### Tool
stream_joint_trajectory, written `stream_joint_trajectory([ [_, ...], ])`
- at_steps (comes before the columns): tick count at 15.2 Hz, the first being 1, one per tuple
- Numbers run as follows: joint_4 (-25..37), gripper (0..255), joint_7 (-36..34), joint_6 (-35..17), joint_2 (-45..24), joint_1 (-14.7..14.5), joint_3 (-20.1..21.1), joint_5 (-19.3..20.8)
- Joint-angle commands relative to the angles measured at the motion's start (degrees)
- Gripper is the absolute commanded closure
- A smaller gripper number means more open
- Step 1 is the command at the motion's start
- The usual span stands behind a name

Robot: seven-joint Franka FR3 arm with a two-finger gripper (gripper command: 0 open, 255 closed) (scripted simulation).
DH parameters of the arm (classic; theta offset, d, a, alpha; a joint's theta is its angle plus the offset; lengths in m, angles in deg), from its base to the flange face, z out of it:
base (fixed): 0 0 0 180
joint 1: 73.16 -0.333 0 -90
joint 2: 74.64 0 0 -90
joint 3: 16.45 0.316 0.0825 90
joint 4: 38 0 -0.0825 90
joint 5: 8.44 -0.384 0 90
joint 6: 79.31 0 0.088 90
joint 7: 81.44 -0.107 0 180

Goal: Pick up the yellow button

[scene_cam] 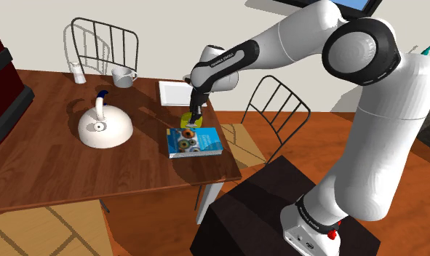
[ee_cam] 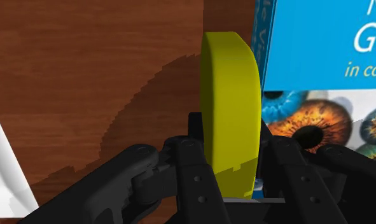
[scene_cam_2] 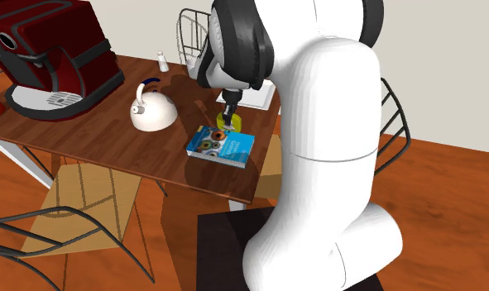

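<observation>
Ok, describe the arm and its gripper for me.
The arm is glossy white with rounded segments and dark grey joints; a black band carries white lettering. Its base has a small red mark. The gripper is all black, two-fingered.

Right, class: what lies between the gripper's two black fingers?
The yellow button, standing edge-on and clasped by both fingers. The wrist view shows this plainly.

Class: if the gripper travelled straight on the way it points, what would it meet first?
Probably the wooden table, close beside the blue book; the yellow button it clasps would touch first.
</observation>
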Motion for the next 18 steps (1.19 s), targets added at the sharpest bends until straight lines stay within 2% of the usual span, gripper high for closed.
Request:
stream_joint_trajectory([
  [1,0.01,255,0.00,-0.01,-0.03,0.00,-0.01,0.00],
  [3,-0.15,255,-0.01,-0.09,0.04,-0.01,0.00,-0.01],
  [18,2.14,255,-2.43,9.33,7.32,-0.44,-0.89,2.18],
])
